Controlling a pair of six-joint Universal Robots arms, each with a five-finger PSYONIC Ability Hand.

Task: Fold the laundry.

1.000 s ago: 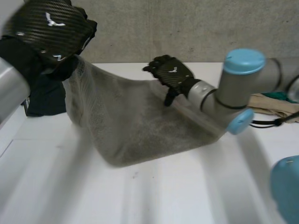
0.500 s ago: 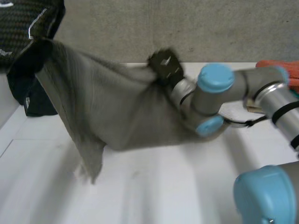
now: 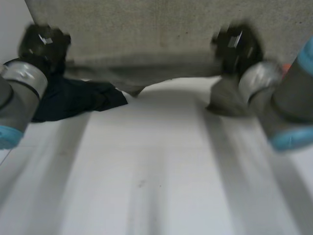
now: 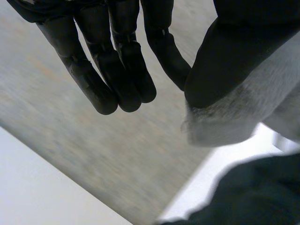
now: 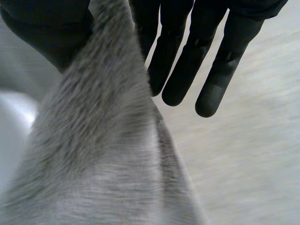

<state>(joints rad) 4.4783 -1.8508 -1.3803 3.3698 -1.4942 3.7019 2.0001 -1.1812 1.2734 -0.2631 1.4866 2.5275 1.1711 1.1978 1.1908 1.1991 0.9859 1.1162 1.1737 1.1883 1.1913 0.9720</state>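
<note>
A grey towel (image 3: 142, 76) hangs stretched between my two hands above the back of the white table (image 3: 156, 176). My left hand (image 3: 44, 44) holds its left end. In the left wrist view the thumb pinches a towel corner (image 4: 234, 117) beside the straight fingers (image 4: 117, 70). My right hand (image 3: 237, 46) holds the right end, and a flap (image 3: 225, 100) droops below it. In the right wrist view the towel (image 5: 103, 154) runs up between the thumb and the fingers (image 5: 180, 70).
A dark navy garment (image 3: 73, 98) lies on the table at the back left, below my left hand, and shows beyond the towel corner (image 4: 243, 197). A grey concrete wall (image 3: 161, 24) stands behind the table.
Both hands have moved apart, the left one down and the right one up, lifting the towel off the table and pulling it taut. The right hand, open on the towel a second ago, has closed on its end.
</note>
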